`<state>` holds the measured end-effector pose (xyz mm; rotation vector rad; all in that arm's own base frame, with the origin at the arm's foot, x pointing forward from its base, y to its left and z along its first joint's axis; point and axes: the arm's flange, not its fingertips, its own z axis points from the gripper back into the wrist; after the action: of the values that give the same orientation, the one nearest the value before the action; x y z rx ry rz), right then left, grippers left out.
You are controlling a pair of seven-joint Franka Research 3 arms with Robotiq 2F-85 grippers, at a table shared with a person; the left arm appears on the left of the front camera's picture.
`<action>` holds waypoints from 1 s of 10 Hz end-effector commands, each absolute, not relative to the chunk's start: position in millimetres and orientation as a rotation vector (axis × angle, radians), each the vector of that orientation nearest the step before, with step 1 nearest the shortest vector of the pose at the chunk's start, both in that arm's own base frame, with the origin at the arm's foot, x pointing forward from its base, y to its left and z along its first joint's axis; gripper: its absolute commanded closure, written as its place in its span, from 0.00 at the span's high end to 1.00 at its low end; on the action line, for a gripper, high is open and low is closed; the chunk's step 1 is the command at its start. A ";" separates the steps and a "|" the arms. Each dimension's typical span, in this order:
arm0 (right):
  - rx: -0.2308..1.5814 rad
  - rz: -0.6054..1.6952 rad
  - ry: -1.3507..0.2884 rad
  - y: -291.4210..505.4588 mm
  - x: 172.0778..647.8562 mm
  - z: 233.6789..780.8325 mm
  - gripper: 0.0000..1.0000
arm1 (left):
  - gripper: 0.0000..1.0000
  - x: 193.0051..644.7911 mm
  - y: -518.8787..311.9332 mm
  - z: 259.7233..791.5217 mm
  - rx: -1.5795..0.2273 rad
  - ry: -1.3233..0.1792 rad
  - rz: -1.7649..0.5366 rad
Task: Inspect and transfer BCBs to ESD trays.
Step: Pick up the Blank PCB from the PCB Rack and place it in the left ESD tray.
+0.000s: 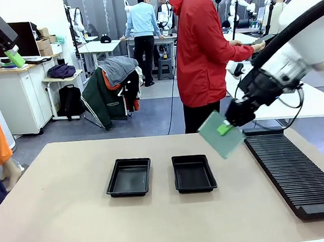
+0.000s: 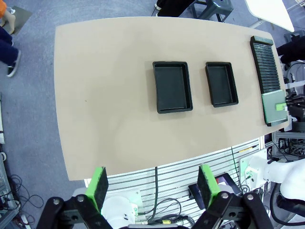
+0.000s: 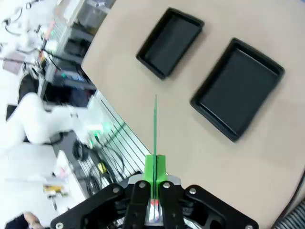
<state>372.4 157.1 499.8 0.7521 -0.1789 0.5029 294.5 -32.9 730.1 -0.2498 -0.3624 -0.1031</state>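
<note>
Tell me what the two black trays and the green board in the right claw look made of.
Two shallow black rectangular trays: probably moulded plastic, semi-gloss, with rounded corners and raised rims. Thin pale green rectangular board in the right claw: stiff matte sheet, straight seen edge-on; exact material unclear.

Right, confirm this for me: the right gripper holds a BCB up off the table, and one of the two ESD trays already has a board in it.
Not quite. The front view shows the left ESD tray and the right ESD tray both empty, with bare black floors. The rest stands: the right gripper holds a BCB up off the table.
</note>
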 end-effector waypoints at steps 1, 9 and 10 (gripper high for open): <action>0.831 0.356 -0.234 195.0 373.7 476.3 0.03 | 1.00 293.8 -32.7 729.7 -0.250 -0.362 -0.102; 1.086 0.129 -0.275 311.2 418.1 368.2 0.03 | 1.00 293.8 -32.7 729.7 -0.250 -0.362 -0.102; 1.088 0.073 -0.236 326.1 427.3 358.2 0.03 | 1.00 293.8 -32.7 729.7 -0.250 -0.362 -0.102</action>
<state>417.7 309.2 370.2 1.0756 -0.2169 0.1110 294.4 -32.9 730.3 -0.2499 -0.3627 -0.1033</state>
